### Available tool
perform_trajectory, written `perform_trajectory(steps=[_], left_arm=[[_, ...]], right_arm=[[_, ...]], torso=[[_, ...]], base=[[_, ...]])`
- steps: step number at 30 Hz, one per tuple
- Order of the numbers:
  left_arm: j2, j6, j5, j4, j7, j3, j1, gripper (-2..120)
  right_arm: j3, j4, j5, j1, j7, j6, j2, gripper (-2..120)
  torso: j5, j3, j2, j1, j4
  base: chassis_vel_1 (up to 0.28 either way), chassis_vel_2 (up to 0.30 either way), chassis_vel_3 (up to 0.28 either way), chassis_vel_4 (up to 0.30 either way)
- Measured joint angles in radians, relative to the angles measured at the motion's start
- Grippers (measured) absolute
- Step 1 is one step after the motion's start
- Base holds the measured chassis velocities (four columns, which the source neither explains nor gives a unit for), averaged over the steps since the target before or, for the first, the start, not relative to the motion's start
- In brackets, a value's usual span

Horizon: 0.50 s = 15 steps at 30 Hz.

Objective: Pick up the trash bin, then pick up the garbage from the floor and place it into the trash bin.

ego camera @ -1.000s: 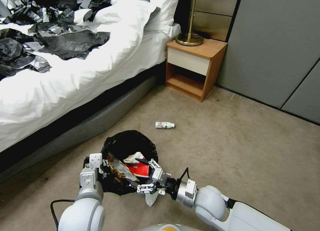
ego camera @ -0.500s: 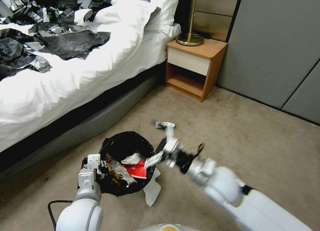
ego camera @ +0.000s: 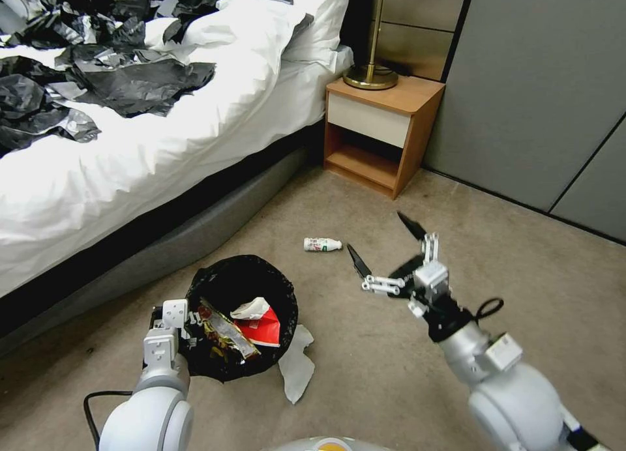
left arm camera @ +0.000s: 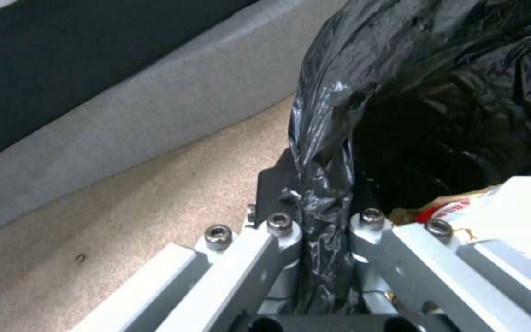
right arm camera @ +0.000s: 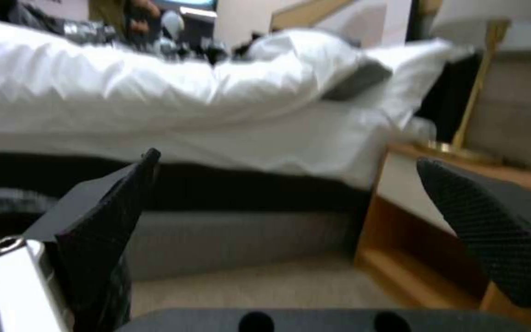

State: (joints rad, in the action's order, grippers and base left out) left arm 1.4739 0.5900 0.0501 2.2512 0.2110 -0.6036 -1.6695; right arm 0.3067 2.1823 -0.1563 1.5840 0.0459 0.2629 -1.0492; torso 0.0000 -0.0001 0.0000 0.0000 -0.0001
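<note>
The left gripper [left arm camera: 324, 240] pinches the trash bin [ego camera: 241, 288] by its rim. The right gripper [ego camera: 386, 252], fingers wide and empty, hovers near the light, slippery bottle [ego camera: 322, 244]; grasp its middle.

- The trash bin [ego camera: 241, 320] stands on the carpet near the bed's side, black bag folded over its rim, red carton and wrappers inside.
- A white bottle [ego camera: 322, 244] lies on its side beyond the bin.
- A white tissue [ego camera: 297, 367] lies against the bin's base.
</note>
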Motion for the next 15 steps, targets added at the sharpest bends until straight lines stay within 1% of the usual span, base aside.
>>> perform_trajectory(steps=[1, 3, 7, 15], left_arm=[[0.000, 0.000, 0.000, 0.000, 0.000, 0.000, 0.000, 1], [-0.001, 0.000, 0.005, 0.006, 0.001, -0.003, -0.003, 1], [-0.002, 0.001, 0.010, 0.011, 0.001, -0.004, -0.006, 1], [0.004, 0.001, 0.009, 0.011, 0.001, -0.001, -0.007, 1]], right_arm=[[0.000, 0.000, 0.000, 0.000, 0.000, 0.000, 0.000, 100], [-0.020, -0.050, 0.009, 0.020, -0.017, 0.006, -0.016, 100], [-0.027, -0.085, 0.011, 0.018, -0.020, 0.012, -0.022, 100], [-0.029, -0.099, 0.005, -0.002, -0.027, 0.010, -0.026, 100]], torso=[[0.0000, 0.000, 0.000, 0.000, 0.0000], [0.0000, 0.000, 0.000, 0.000, 0.0001], [0.0000, 0.000, 0.000, 0.000, 0.0002], [0.0000, 0.000, 0.000, 0.000, 0.0002]], base=[[0.000, 0.000, 0.000, 0.000], [0.000, 0.000, 0.000, 0.000], [0.000, 0.000, 0.000, 0.000], [0.000, 0.000, 0.000, 0.000]])
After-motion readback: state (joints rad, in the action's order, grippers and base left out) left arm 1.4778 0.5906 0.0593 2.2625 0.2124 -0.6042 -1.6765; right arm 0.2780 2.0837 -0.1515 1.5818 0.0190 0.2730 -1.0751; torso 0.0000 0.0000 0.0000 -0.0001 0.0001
